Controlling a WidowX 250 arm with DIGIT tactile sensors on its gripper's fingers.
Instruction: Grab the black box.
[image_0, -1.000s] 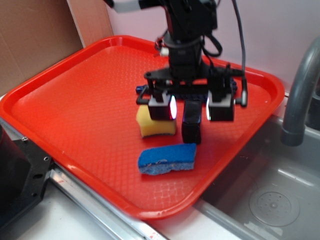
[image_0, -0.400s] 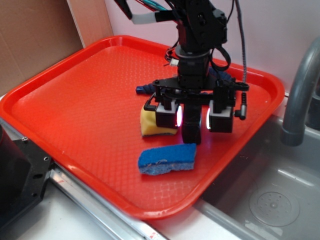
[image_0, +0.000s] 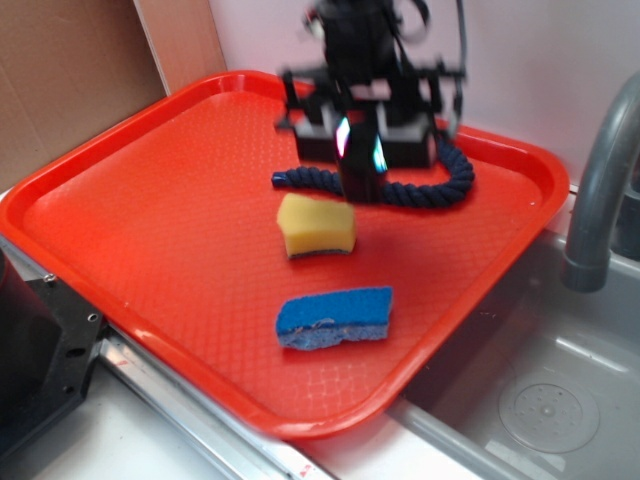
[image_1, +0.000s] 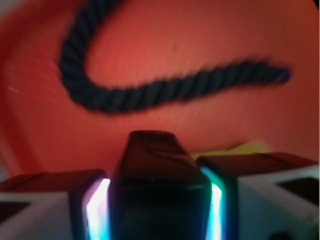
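Glossy black plastic forms the black box (image_0: 361, 176), a narrow rectangular block with rounded edges. It hangs upright, clamped between the two fingers of the gripper (image_0: 361, 150), clear of the red tray (image_0: 150, 210) and above its rear half. In the wrist view the black box (image_1: 157, 172) fills the lower centre of the frame, its rounded end pointing toward the tray, with a glowing pad pressed against each long side.

Gripper state: clenched on the black box, both pads in contact. The arm descends from the top of the exterior view, wrist vertical, fingers pointing down. Motion blur softens the gripper housing in both views.

Directly behind and below the held box, a dark navy rope (image_0: 432, 188) lies on the tray in a curved line; the wrist view shows it (image_1: 150, 90) as a hooked strand across the red surface. A yellow sponge (image_0: 316, 226) sits on the tray just in front of the gripper, apart from it. A blue sponge (image_0: 335, 316) lies nearer the front rim. A grey faucet (image_0: 600, 190) stands beside the tray at the right.
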